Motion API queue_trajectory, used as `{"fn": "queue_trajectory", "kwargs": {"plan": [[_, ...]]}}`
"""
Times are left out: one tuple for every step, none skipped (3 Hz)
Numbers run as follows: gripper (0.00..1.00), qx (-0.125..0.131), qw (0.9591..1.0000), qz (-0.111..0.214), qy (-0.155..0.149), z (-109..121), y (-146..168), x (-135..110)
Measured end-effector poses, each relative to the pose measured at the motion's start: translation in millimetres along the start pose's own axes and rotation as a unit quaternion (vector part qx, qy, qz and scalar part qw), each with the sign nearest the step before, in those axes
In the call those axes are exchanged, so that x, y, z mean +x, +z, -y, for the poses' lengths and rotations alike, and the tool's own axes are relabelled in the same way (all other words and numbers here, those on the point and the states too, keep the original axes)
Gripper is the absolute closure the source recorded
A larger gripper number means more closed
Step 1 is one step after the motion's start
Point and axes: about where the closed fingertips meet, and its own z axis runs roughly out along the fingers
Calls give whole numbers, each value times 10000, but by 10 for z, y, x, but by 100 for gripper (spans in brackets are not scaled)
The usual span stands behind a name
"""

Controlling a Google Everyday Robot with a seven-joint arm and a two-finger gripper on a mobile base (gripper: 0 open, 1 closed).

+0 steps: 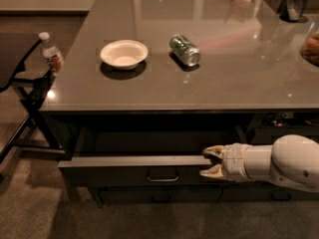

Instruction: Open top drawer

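Note:
The top drawer (114, 169) is a wide dark-grey drawer under the table top, pulled partly out, with a small metal pull handle (163, 176) at its centre. Its inside lies in shadow. My gripper (210, 162) comes in from the right on a white arm (279, 164). It sits at the right end of the drawer front, to the right of the handle. One fingertip (213, 151) is behind the front's top edge and the other is before the front, so the panel is clamped between them.
On the grey table top (239, 73) are a white bowl (124, 54) and a green can (185, 50) lying on its side. A water bottle (50, 54) stands on a black chair (25, 91) at the left. Lower drawers (159, 195) sit beneath.

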Motion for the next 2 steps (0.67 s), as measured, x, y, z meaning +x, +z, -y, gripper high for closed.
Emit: {"fn": "queue_trajectory", "kwargs": {"plan": [[100,0,10000,0,0,-3,-11,-3],[94,0,10000,0,0,-4,-11,-3]]}}
